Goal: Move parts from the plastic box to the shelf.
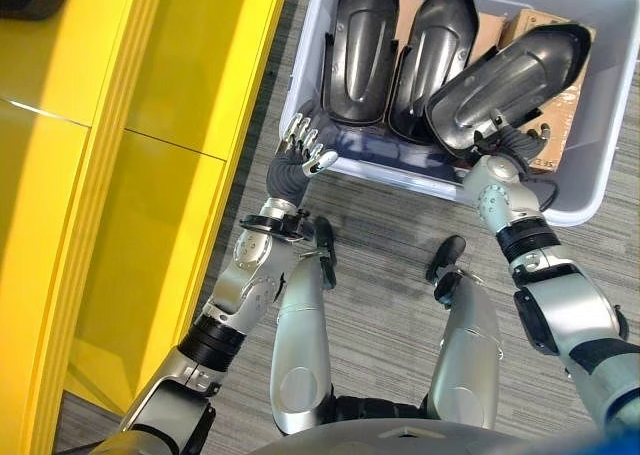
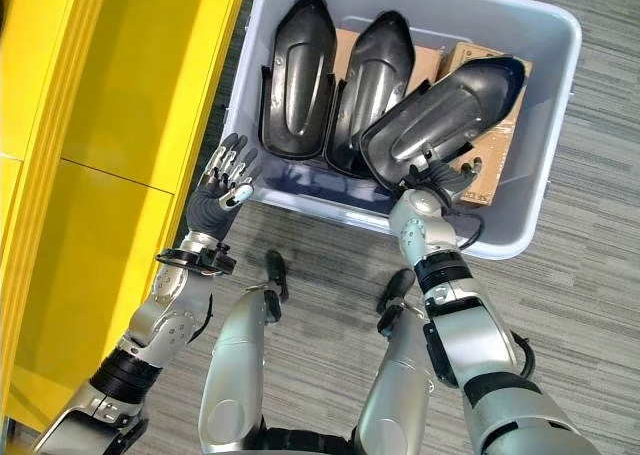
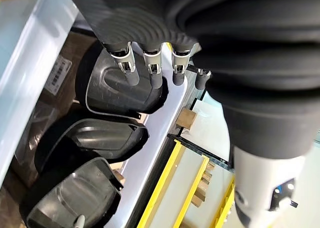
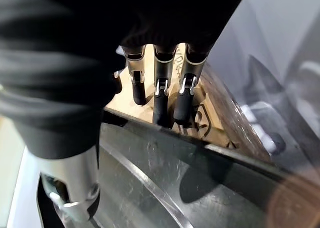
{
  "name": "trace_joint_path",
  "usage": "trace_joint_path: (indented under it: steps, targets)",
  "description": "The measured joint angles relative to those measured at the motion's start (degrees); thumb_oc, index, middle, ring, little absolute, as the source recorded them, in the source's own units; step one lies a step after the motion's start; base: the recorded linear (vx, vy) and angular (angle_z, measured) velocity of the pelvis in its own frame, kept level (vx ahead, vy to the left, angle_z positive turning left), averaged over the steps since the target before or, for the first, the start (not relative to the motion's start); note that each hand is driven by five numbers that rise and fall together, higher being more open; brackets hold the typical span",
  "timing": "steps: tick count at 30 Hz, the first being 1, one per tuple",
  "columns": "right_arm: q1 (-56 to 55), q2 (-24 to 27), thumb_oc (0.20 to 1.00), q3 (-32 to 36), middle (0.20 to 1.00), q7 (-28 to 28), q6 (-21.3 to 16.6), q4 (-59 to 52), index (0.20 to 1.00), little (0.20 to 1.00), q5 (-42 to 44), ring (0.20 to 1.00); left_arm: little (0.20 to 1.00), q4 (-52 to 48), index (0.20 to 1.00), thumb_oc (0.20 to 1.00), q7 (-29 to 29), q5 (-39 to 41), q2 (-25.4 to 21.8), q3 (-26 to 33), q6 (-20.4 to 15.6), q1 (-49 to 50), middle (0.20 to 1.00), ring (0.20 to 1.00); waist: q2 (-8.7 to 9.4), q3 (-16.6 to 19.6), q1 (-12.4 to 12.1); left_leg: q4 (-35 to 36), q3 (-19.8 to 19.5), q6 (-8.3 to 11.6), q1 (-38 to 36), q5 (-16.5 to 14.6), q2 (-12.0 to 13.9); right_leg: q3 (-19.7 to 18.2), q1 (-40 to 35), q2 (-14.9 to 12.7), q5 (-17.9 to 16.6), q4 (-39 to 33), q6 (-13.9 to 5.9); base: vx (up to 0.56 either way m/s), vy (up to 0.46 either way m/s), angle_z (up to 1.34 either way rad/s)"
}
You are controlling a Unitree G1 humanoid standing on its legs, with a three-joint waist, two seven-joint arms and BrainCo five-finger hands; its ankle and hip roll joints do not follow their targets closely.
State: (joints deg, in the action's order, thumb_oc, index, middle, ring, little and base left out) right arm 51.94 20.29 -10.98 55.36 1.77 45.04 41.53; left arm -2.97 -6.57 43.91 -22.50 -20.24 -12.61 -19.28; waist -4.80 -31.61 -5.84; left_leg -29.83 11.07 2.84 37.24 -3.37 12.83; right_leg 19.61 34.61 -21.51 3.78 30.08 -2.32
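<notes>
Plastic box (image 2: 560,135): I see a pale grey-blue tub on the grey carpet (image 2: 320,295), straight ahead of the robot. I use it as my landmark.

Parts: three black moulded shells are inside the box. The left part (image 2: 297,75) and the middle part (image 2: 372,85) stand side by side against the box's left half. The third part (image 2: 445,115) lies tilted across the box's right half, its lower end overlapping the middle part and raised towards the box's near wall.

Cardboard cartons (image 2: 490,175): brown cartons sit in the box beneath and behind the parts, mostly on the box's right side.

Right hand (image 2: 440,183): it is inside the box by the near wall, at the lower end of the third part. In my right wrist view its fingers (image 4: 161,100) reach over the part's edge with the thumb on the other side, but I read the hand as open, not clamped on that part.

Left hand (image 2: 225,180): it hangs just outside the box's near-left corner, at rim height, touching nothing I can make out. Its fingers (image 3: 152,75) are spread and only loosely bent, holding nothing.

Shelf (image 2: 110,125): a bright yellow unit stands to the left of the box, close beside its left wall.
</notes>
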Motion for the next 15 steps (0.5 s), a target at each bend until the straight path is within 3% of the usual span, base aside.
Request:
trace_joint_path:
  steps: [8, 12, 13, 14, 15]
  targets:
    - [3.6, 1.5, 1.000, -3.7, 1.000, 0.2, 8.0, 7.3, 1.000, 1.000, -11.0, 1.000, 1.000, 0.0, 1.000, 1.000, 0.1, 0.5, -0.7, -0.1, 0.0, -0.2, 1.000, 1.000, 0.10, 0.5, -0.3, -1.4, -1.2, -0.27, 2.1, -0.4, -0.5, 1.6, 0.0, -0.6, -0.2, 0.0, 0.31, 0.00, 0.017, 0.08]
    - [4.3, 2.7, 1.000, -5.3, 1.000, 1.3, 10.0, 9.6, 1.000, 1.000, -11.4, 1.000, 1.000, 0.0, 1.000, 1.000, 0.1, 0.5, -0.7, -0.1, -0.2, -0.2, 1.000, 1.000, 0.10, 1.7, -0.6, -1.8, -2.1, -0.54, 4.2, -0.3, -0.8, 2.2, 1.1, -0.7, -0.2, -0.1, 0.32, -0.01, 0.037, 0.11]
    - [4.3, 2.7, 0.909, -5.5, 0.909, 1.3, 10.1, 9.8, 0.909, 0.909, -11.5, 0.909, 1.000, 0.0, 1.000, 1.000, 0.1, 0.5, -0.7, -0.1, -0.3, -0.1, 1.000, 1.000, 0.11, 1.7, -0.7, -2.0, -2.2, -0.58, 4.3, -0.4, -0.8, 2.3, 1.1, -0.7, -0.2, -0.1, 0.33, 0.00, 0.033, 0.03]
    - [4.4, 2.7, 0.322, -6.0, 0.322, 1.4, 10.3, 10.0, 0.322, 0.322, -11.5, 0.322, 1.000, 0.0, 1.000, 1.000, 0.1, 0.5, -0.7, -0.1, -0.6, 0.0, 1.000, 1.000, 0.10, 1.8, -0.7, -2.3, -2.2, -0.65, 4.5, -0.6, -0.8, 2.3, 1.1, -0.7, -0.2, -0.1, 0.32, 0.00, 0.031, 0.02]
    - [4.5, 2.8, 0.200, -6.4, 0.200, 1.5, 10.5, 10.3, 0.200, 0.200, -11.6, 0.200, 1.000, 0.0, 1.000, 1.000, 0.1, 0.5, -0.7, -0.1, -0.8, -0.1, 1.000, 1.000, 0.10, 1.9, -0.7, -2.4, -2.3, -0.70, 4.7, -0.6, -0.8, 2.4, 1.2, -0.8, -0.2, -0.1, 0.32, 0.00, 0.036, 0.02]
